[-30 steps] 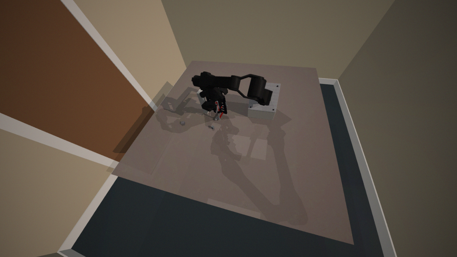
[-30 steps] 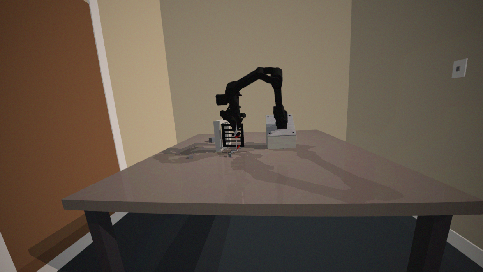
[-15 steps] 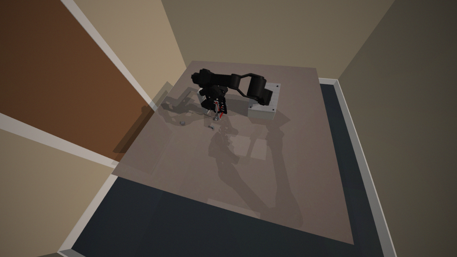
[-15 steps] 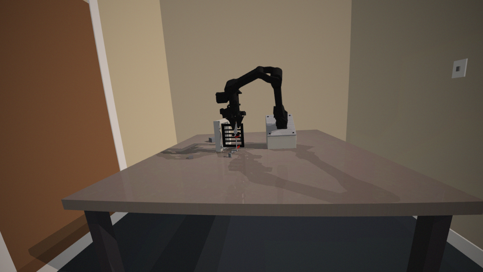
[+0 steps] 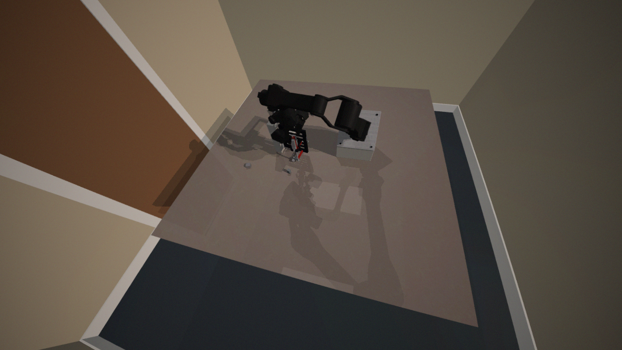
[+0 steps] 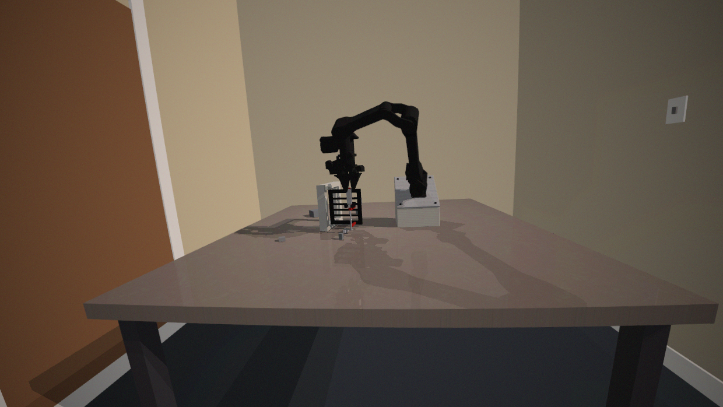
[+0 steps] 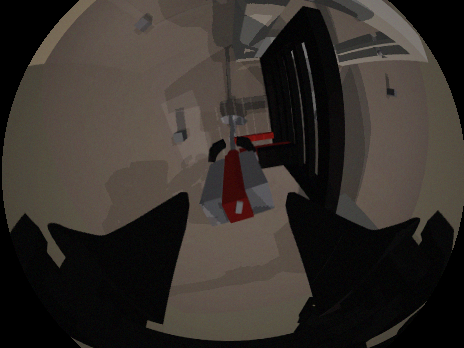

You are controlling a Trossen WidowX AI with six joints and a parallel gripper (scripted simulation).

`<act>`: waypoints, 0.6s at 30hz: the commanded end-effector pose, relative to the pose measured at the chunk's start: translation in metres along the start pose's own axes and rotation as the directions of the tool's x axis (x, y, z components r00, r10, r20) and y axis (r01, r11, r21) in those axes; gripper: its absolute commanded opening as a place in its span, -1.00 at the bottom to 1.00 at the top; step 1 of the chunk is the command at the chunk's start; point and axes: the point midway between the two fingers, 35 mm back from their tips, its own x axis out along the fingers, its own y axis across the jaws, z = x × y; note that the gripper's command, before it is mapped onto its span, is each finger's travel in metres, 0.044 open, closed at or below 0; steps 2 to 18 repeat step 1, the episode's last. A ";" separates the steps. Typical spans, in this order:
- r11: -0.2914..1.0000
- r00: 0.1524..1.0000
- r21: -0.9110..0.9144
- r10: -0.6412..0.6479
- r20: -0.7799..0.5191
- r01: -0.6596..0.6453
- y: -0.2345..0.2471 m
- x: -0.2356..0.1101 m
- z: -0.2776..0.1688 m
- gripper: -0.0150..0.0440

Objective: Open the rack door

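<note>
Likely releasing handle (image 5: pixel 294 144) (image 6: pixel 349 197) (image 7: pixel 234 182), end effector (image 5: pixel 290 138) (image 6: pixel 349 189) (image 7: pixel 238 200) spread; next, lift straight clear of door (image 5: pixel 306 144) (image 6: pixel 360 212) (image 7: pixel 331 115) toward worktop's (image 5: pixel 413 217) (image 6: pixel 404 316) (image 7: pixel 120 125) far edge.

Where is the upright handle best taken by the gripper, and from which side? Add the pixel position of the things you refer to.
Probably its grey upper grip (image 6: pixel 348 196) (image 7: pixel 210 187), from above: the handle stands upright beside the black door (image 6: pixel 345 222) (image 7: pixel 330 115), its top facing the open gripper (image 6: pixel 348 188) (image 7: pixel 238 200), one finger each side.

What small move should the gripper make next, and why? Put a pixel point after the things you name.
Probably straight up, lifting off the handle (image 6: pixel 348 196) (image 7: pixel 235 187). The gripper (image 6: pixel 349 189) (image 7: pixel 238 200) is open, with table showing between each finger and the handle, and the door (image 6: pixel 345 223) (image 7: pixel 327 100) stands swung out from the frame (image 6: pixel 322 209), so rising should clear both.
</note>
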 end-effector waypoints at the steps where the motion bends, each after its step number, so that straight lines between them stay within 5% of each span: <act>1: 1.000 1.000 -0.009 -0.005 0.007 0.005 0.001 -0.007 0.002 0.51; 18: 1.000 1.000 -0.009 -0.005 0.007 0.005 0.001 -0.007 0.002 0.51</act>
